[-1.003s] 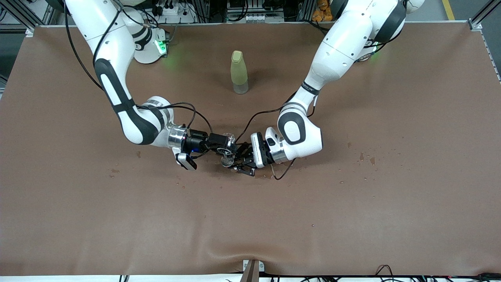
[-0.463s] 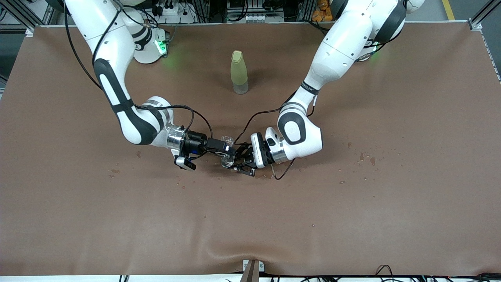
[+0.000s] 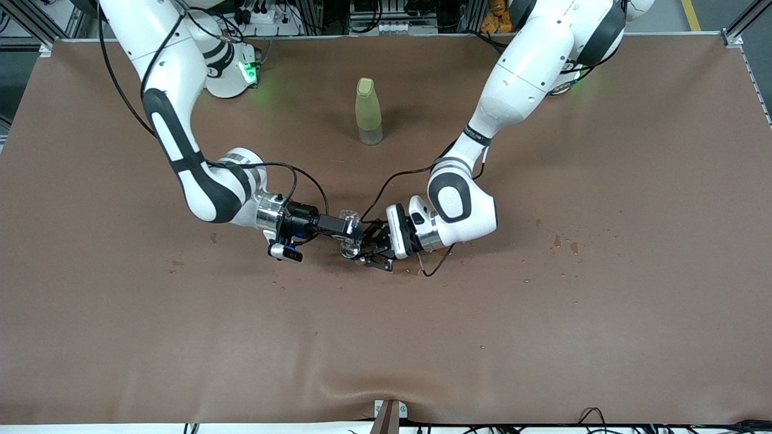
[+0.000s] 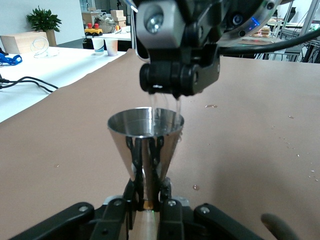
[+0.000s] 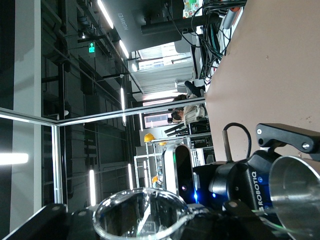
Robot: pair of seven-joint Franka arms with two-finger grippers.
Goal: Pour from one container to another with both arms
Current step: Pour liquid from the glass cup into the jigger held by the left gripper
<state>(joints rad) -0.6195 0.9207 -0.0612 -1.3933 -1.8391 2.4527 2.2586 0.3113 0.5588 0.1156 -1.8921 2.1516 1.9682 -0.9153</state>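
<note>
Both arms (image 3: 464, 211): big, white and hard, with black bands. The left arm (image 3: 518, 66) and the right arm (image 3: 175, 132) come down from the top of the frame and meet in the middle.
Table (image 3: 543, 337): flat with a soft brown cover that fills the frame.
Bottle (image 3: 368, 111): tall, pale green and standing up in the upper middle of the frame, well apart from the grippers.
Right gripper (image 3: 342, 226): in the middle of the frame, over the metal cup, clamped on the clear glass.
Left gripper (image 4: 147, 200): low over the table, pinching the thin bottom of the metal cup.
Clear glass (image 5: 142, 215): round, see-through and tipped over. I think it breaks easily and slips when wet, so a side hold should be firm but gentle.
Metal cup (image 4: 146, 142): shiny, smooth and cone shaped, wide on top. It looks light and stiff, and the thin bottom is a good place to hold it.
Water (image 4: 155, 107): thin streams fall into the metal cup.
Drops (image 3: 564, 244): tiny wet spots on the cover.
</note>
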